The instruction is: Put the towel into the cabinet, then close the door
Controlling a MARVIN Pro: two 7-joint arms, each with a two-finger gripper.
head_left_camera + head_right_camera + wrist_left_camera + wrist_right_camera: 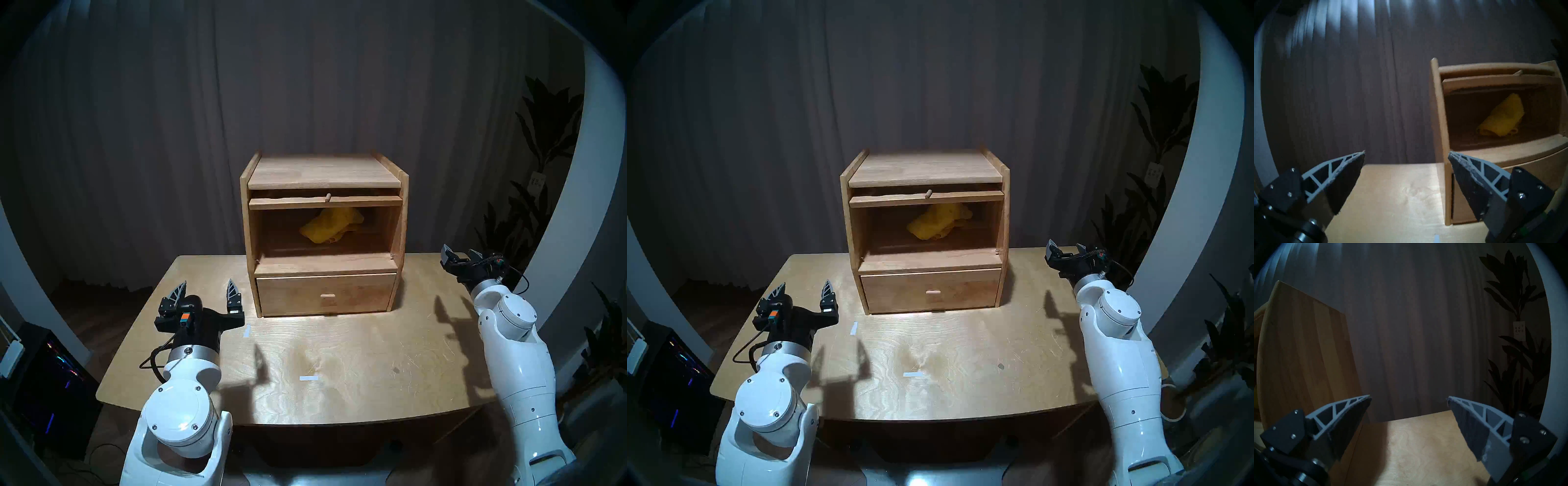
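Note:
The yellow towel lies crumpled inside the upper compartment of the wooden cabinet, toward the back; it also shows in the left wrist view. The door is raised flat under the cabinet top, with only its front edge and peg knob showing. The compartment front is open. My left gripper is open and empty above the table, left of the cabinet's drawer. My right gripper is open and empty, right of the cabinet, pointing past its side wall.
The drawer below the compartment is shut. The cabinet stands at the back of a light wooden table with two white tape marks. A plant stands at the right and a lit computer case on the floor at the left.

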